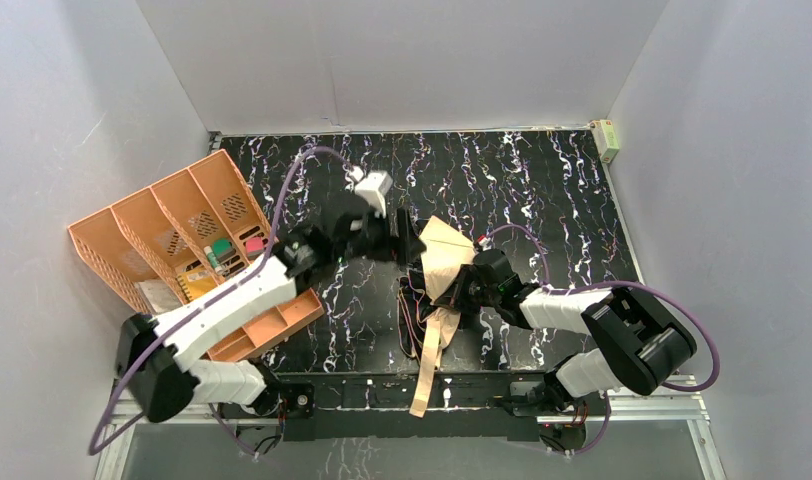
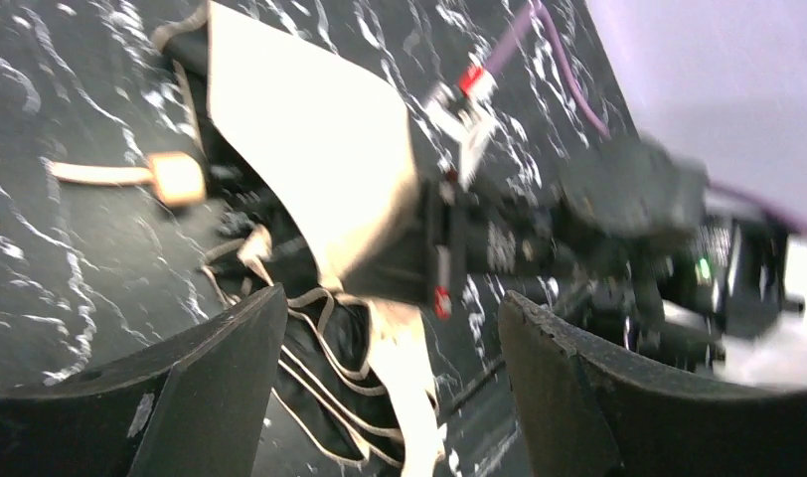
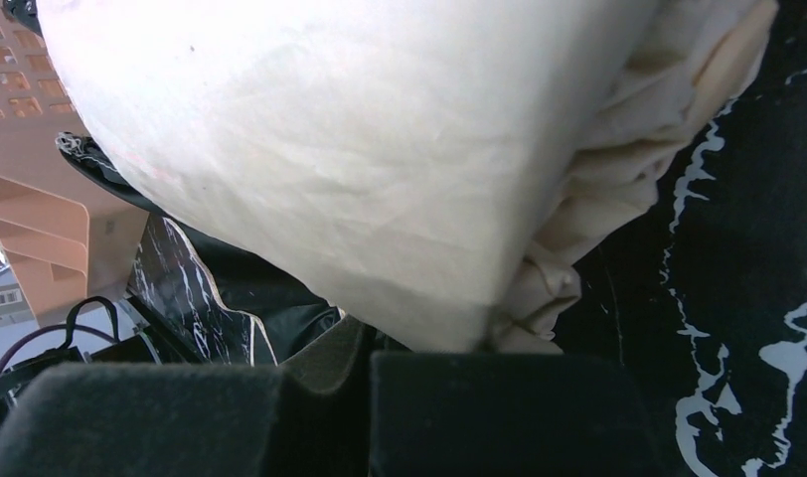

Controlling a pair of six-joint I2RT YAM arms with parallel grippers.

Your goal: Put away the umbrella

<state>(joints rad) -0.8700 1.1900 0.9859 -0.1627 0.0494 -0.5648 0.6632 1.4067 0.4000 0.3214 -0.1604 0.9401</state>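
A half-folded tan umbrella (image 1: 444, 258) lies in the middle of the table (image 1: 552, 180), its strap (image 1: 425, 375) trailing toward the near edge. The right arm's fingers (image 3: 499, 407) are clenched on its canopy cloth. The left arm's fingers (image 2: 211, 388) are spread apart just left of it, gripping nothing. An orange organizer (image 1: 172, 235) sits at the table's left side.

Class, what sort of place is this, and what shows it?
Probably a robot lab cell: a left arm and right arm bolted to a table, white walls boxing it in, and props, an umbrella and organizer.
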